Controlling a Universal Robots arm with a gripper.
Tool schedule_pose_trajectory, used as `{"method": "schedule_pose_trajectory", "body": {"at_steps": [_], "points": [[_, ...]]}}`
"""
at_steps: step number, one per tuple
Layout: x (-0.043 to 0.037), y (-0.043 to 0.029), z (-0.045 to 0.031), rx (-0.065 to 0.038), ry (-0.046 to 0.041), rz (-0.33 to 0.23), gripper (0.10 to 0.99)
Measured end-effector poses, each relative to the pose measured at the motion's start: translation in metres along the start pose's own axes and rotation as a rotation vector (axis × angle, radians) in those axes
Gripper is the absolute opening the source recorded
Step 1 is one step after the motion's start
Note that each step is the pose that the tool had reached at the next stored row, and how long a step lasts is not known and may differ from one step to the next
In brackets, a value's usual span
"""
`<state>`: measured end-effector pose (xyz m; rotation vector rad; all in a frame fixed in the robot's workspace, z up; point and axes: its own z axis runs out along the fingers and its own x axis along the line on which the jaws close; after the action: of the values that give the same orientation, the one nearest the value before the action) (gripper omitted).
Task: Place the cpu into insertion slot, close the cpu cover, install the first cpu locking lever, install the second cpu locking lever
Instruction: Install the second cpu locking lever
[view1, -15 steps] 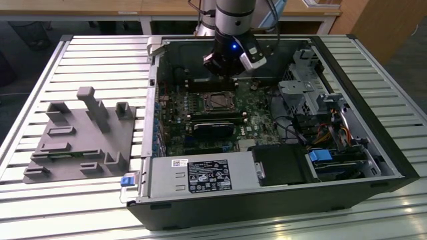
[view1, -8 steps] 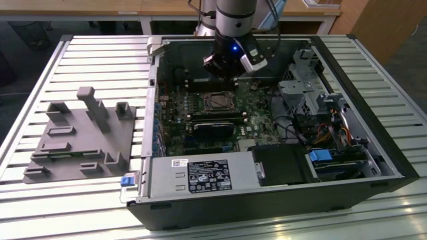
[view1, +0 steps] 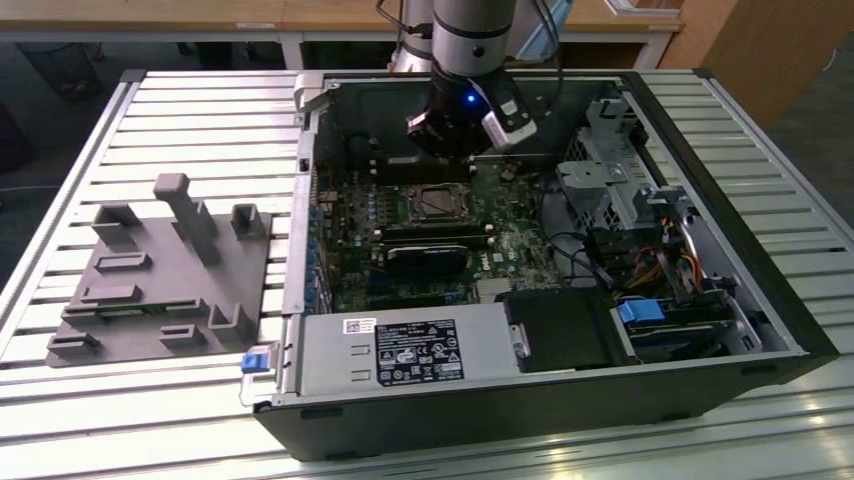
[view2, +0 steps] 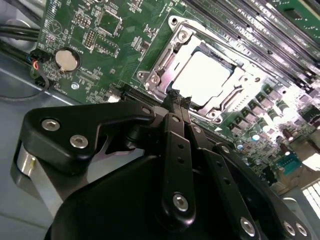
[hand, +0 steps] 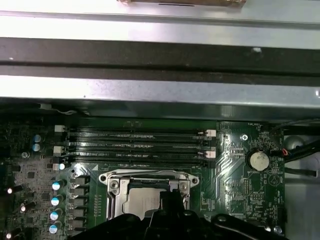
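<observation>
Gripper (view2: 176, 97) is hovering just above the insertion slot (view2: 202, 80) with fingers pinched together, gripping nothing. The cpu (view2: 201, 76) is sitting in the slot, the cpu cover (view2: 167, 57) lying closed around it.

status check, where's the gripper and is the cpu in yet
Gripper shut, empty, tips at the socket's edge. Cpu seated in the insertion slot, cpu cover down over it. Nothing in the way.
</observation>
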<state>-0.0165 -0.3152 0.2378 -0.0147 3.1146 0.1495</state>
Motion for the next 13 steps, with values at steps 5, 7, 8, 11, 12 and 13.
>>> {"method": "schedule_pose_trajectory", "body": {"at_steps": [5, 7, 8, 11, 12, 13], "points": [[-0.0004, 0.0013, -0.0149, 0.0, -0.0002, 0.0, 0.122], [-0.0005, 0.0013, -0.0187, 0.0, 0.0, 0.0, 0.122], [-0.0005, 0.0007, -0.019, 0.0, -0.0001, 0.0, 0.122], [-0.0004, -0.005, -0.0196, 0.0, -0.0001, 0.0, 0.122], [-0.0004, -0.0069, -0.0197, 0.0, -0.0001, 0.0, 0.122], [-0.0004, -0.0081, -0.0199, 0.0, -0.0001, 0.0, 0.122]]}}
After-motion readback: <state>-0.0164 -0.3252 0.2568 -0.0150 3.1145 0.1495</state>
